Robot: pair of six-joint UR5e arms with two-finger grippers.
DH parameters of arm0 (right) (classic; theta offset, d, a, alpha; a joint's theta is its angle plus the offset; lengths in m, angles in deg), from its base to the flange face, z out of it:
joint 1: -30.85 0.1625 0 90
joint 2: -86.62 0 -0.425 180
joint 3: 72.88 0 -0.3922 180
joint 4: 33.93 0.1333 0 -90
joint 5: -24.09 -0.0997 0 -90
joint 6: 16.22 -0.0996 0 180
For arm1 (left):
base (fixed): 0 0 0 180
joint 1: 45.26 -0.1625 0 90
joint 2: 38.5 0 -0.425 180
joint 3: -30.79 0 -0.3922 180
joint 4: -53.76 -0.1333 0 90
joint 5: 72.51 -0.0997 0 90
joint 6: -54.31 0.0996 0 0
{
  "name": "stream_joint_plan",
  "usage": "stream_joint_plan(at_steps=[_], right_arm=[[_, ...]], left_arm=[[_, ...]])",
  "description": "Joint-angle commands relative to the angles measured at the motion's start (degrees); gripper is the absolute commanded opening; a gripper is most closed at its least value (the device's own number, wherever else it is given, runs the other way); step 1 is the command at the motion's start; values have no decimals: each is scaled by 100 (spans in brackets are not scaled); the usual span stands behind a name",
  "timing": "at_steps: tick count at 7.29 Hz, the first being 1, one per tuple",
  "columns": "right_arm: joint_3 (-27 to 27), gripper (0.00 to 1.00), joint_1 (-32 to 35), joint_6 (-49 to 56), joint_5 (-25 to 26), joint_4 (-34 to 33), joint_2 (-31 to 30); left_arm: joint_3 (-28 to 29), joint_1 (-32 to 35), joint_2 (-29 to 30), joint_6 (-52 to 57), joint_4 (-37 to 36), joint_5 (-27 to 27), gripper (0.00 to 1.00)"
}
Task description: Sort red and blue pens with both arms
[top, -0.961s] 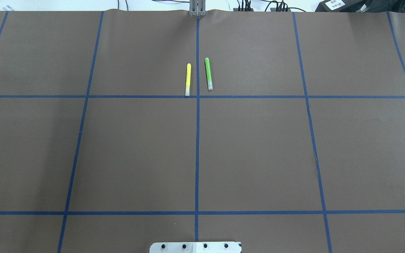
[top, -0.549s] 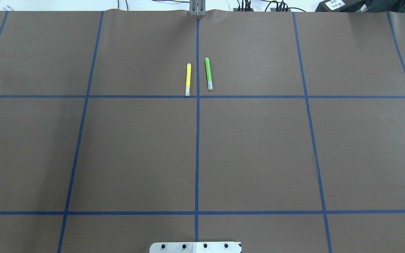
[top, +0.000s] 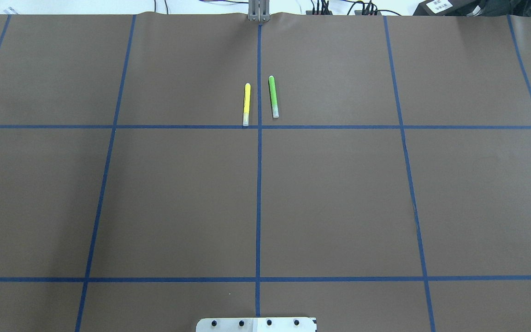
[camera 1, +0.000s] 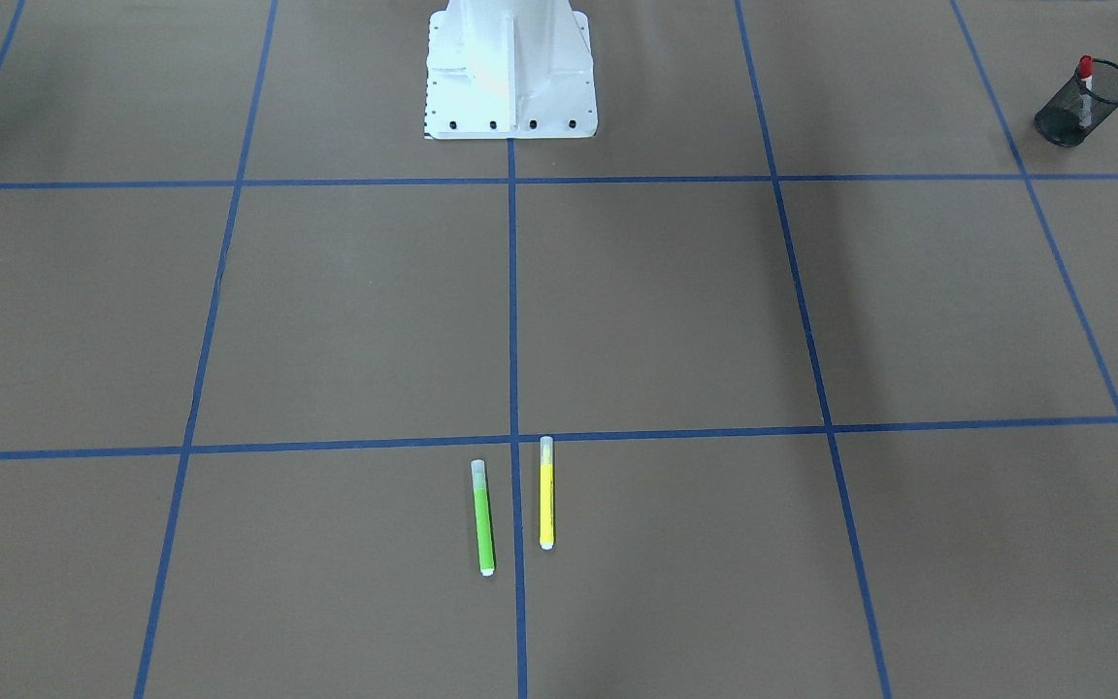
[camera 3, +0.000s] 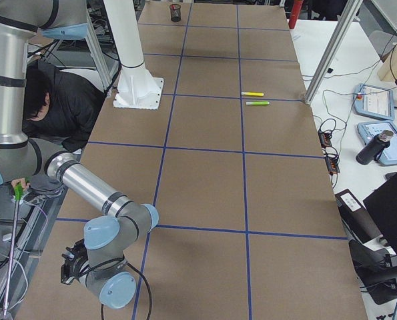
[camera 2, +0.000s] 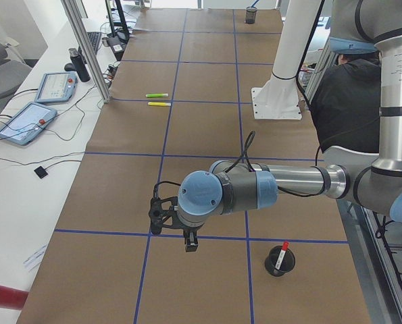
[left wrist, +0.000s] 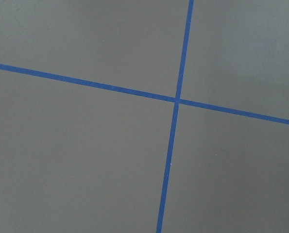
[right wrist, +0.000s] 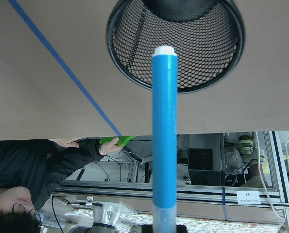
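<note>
Clenched on the blue pen (right wrist: 164, 126) at its lower end in the right wrist view: the right pincer (right wrist: 164, 228), only a dark sliver of it showing at the frame's bottom edge. Pen's white tip aimed at the mouth of a black mesh cup (right wrist: 129, 58), overlapping the rim in view; inside or above the cup, cannot tell. Beyond the desk edge, a person (right wrist: 32, 165) in a black top, one hand on something green.

Red pen (camera 2: 282, 251) standing tilted inside a second mesh cup (camera 2: 280, 264), red cap up, at the robot's left end of the desk (camera 2: 106, 202). Near that cup but apart from it, the left pincer (camera 2: 190, 243), hanging fingers-down over a blue tape crossing (left wrist: 176, 100). Released or clenched, cannot tell: seen only from the side, its own wrist view filled with brown desk and tape.

Farther out, mid-desk on the side away from the robot, a yellow pen (top: 246, 103) and a green pen (top: 273, 97), lying parallel and apart, one on each side of the centre tape line. At the robot's edge, a white bolted pedestal (camera 1: 510, 78).
</note>
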Motion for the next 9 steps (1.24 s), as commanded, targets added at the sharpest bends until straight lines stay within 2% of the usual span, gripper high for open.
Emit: stream_joint_plan(at_steps=[1, 4, 5, 7, 9], right_arm=[[-3, 100, 0, 8, 10, 88, 0], [-64, 100, 0, 0, -7, 666, 210], [-82, 100, 0, -200, -181, 1034, 246], [-82, 100, 0, -544, -472, 2480, 246], [-186, 100, 0, -2093, -744, 3966, 246]], left_arm=[[-49, 7, -7, -3, -15, -3, 100], [-49, 7, -7, 6, -7, -3, 100], [-31, 7, -33, 32, 37, -47, 100], [21, 7, -121, 76, 72, -47, 100], [56, 7, -130, 67, 46, -56, 100]])
